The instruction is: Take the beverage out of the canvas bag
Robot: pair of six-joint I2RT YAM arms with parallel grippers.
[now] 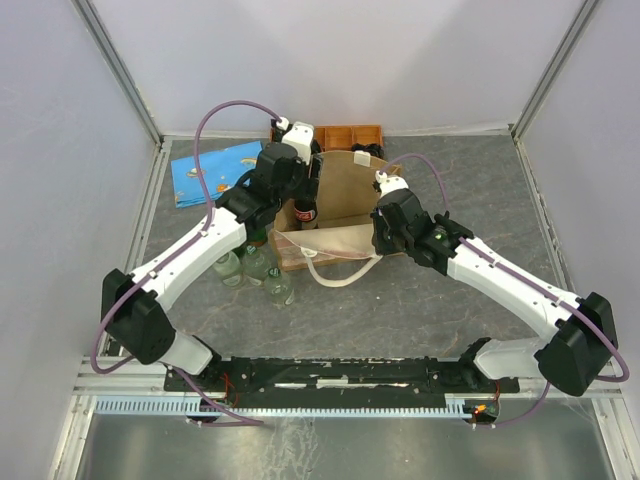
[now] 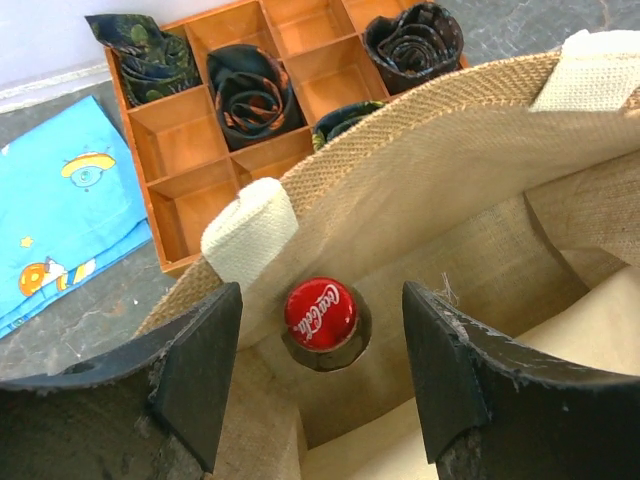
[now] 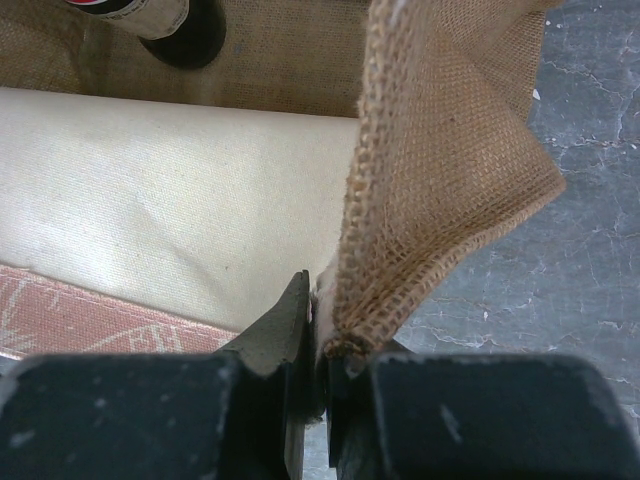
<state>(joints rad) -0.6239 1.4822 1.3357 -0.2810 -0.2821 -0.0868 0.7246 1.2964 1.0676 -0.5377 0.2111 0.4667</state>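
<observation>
Top view: the tan woven canvas bag stands on the grey table, with the dark red-capped beverage bottle upright inside near its left wall.

Left wrist: the left fingers stand wide astride the red cap without touching it. The cream loop handle just beside could snag, though there is open room above.

Right wrist: the right fingers pinch the bag's wall, and a slip might collapse the opening.

Two matching arms here: the left arm and the right arm both wear smooth white shells broken by chunky black joint blocks. A purple cable loops along each. There's a small green light on the right one. The left fingers are flat black wedges with scuffed grey edges, and the right fingers are black and dusty too. A black base plate runs along the near edge.
</observation>
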